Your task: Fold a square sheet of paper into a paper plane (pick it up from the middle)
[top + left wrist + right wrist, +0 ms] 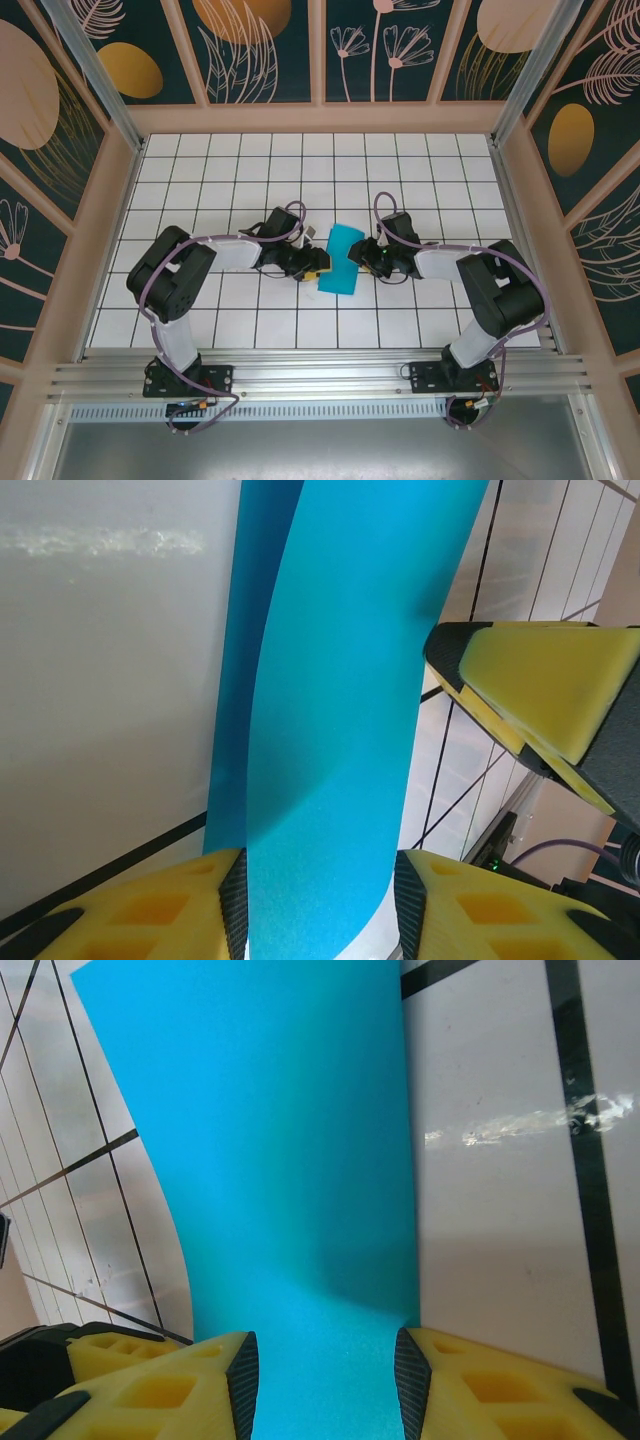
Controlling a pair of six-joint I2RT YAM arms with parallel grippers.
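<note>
**Teal paper (340, 258) near the middle of the table (420, 180)**

We see the paper as a narrow strip. Its long side runs from the near edge toward the far wall, slightly tilted. In the left wrist view it curves, and a darker second layer shows along its left edge.

The left gripper (318, 268) sits at the paper's left edge and the right gripper (363, 255) at its right edge, so they face each other across it. In each wrist view the yellow fingers (160, 1390) stand apart and the paper fills the gap between them. We cannot tell whether either gripper presses the paper or merely straddles it. The left wrist view also shows one yellow finger of the right gripper just beside the paper.
</note>
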